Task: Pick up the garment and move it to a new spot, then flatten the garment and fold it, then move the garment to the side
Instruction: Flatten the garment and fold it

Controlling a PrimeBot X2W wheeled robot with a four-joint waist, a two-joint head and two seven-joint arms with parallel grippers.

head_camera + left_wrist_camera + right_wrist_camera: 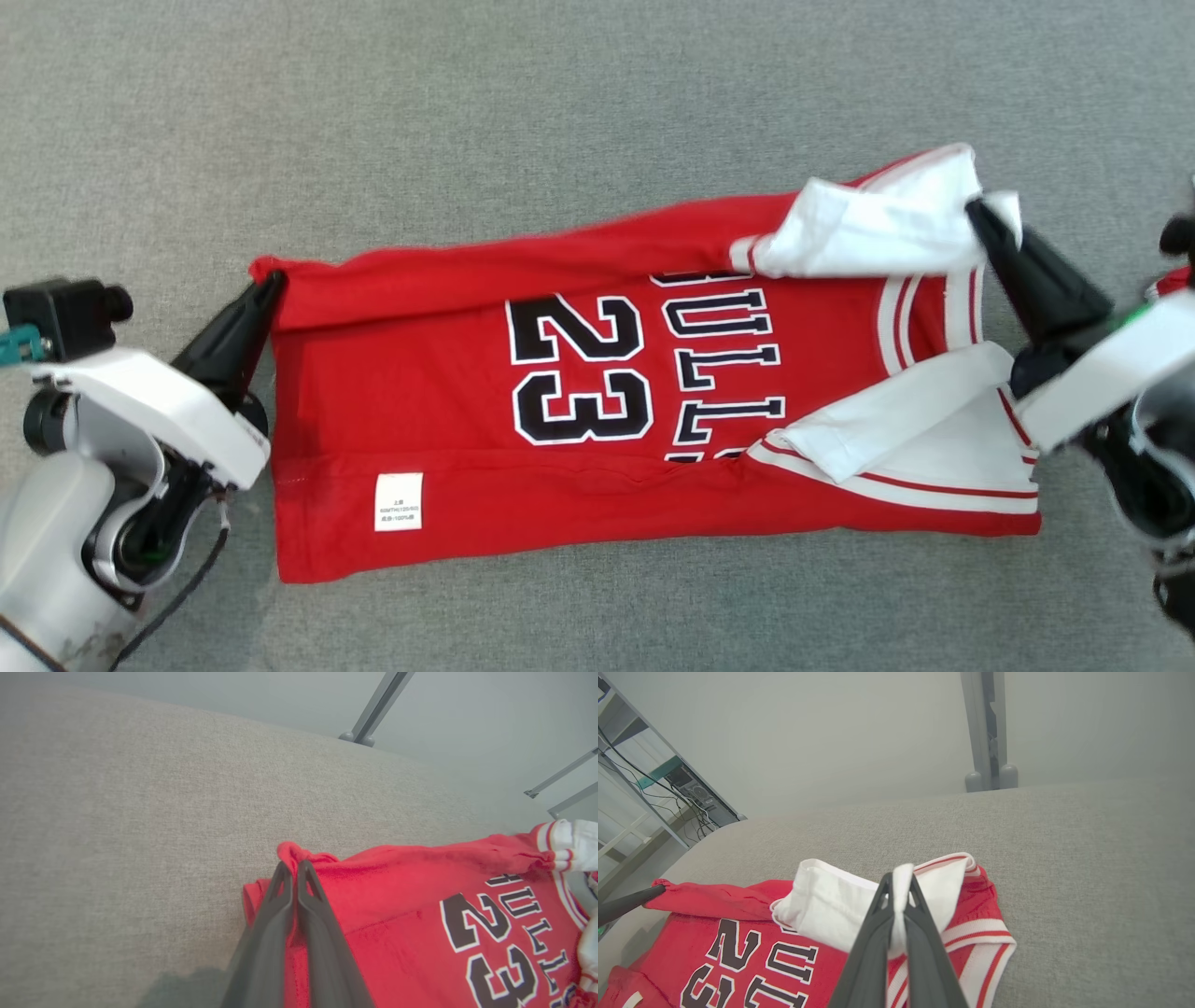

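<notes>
The left gripper (266,285) was pinched shut on the far hem corner of the garment (420,401), a twist of red cloth bunched at its tips. The right gripper (980,215) was closed on a fold of the white sleeve fabric (878,229) at the far shoulder end. The garment, a red jersey, lay lengthways across the middle of the grey cloth surface (560,112), hem towards the robot's left and neck towards its right. Its near long side looked already turned in, with a white label (399,501) facing up, and its far edge ran taut between the two grips.

The weaker hold seemed to be the right one: it had loose sleeve cloth and not the body of the jersey, so a pull might drag the sleeve out of its tuck or slip free. If one arm led the other, the fold would probably land skewed, and the middle of the far edge, unsupported, could sag and crease.

Bare surface lay on every side of the garment, widest on the far side. The wrist views showed the surface ending well beyond it, with a metal post (985,732) past that edge
</notes>
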